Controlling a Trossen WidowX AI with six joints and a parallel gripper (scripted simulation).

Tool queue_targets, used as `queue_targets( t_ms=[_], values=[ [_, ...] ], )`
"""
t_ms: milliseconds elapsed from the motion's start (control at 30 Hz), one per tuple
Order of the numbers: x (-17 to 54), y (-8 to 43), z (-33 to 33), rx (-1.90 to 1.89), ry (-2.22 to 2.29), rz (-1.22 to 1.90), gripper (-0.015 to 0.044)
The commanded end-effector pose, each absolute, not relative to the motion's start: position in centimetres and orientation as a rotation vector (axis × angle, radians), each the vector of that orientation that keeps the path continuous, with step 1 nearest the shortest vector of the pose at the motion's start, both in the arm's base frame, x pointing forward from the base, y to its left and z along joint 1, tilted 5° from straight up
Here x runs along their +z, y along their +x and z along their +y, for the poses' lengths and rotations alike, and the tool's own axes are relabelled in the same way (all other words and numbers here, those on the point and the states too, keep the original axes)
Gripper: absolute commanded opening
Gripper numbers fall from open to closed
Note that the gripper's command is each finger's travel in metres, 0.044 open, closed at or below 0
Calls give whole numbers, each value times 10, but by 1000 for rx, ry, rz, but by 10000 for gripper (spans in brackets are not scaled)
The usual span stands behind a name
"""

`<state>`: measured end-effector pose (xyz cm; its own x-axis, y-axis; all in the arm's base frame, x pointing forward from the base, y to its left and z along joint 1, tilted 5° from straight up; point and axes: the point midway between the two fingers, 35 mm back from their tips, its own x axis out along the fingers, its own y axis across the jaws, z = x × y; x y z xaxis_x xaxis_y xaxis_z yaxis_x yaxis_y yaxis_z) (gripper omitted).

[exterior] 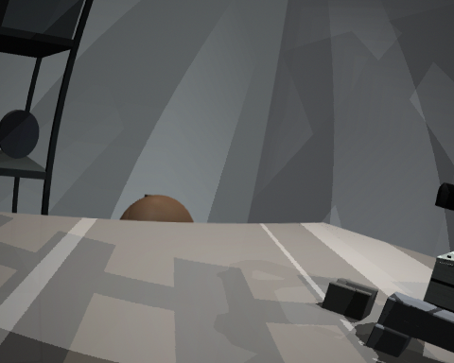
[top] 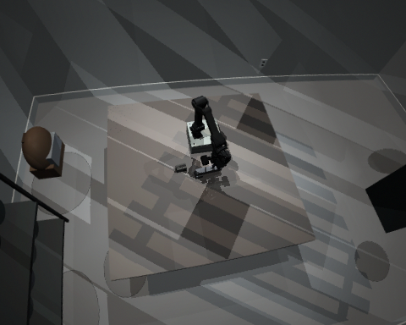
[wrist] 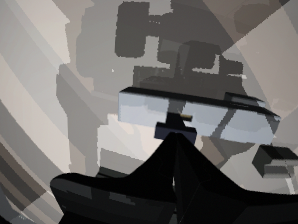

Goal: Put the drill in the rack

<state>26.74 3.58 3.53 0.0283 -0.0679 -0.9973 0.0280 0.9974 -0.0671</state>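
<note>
Arm bent low over the table, fingers pinched shut on nothing.

From above, the gripper (top: 206, 169) sits by a small dark block (top: 181, 168). Side on, that block (exterior: 349, 299) lies near the arm (exterior: 422, 321). At the wrist, closed fingertips touch a pale slab (wrist: 200, 115); I can't make out the drill.

brown rounded object (top: 36, 145) on block (left) | black shelf frame (exterior: 56, 109) | wall outlet (top: 263, 63)

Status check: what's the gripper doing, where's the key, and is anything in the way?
Gripper shut, holding nothing, tips at small dark key. Pale block just beyond. Drill not identifiable. Nothing blocking.
</note>
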Motion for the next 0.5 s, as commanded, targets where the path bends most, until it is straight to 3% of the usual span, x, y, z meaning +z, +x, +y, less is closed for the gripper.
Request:
queue_targets(
  t_ms=[0, 33, 333, 467],
  values=[
    [18, 259, 34, -75, -38, 1582, 0],
    [17, 259, 34, -75, -38, 1582, 0],
    [91, 269, 40, -75, -38, 1581, 236],
    [83, 272, 38, -65, -52, 1577, 341]
  ],
)
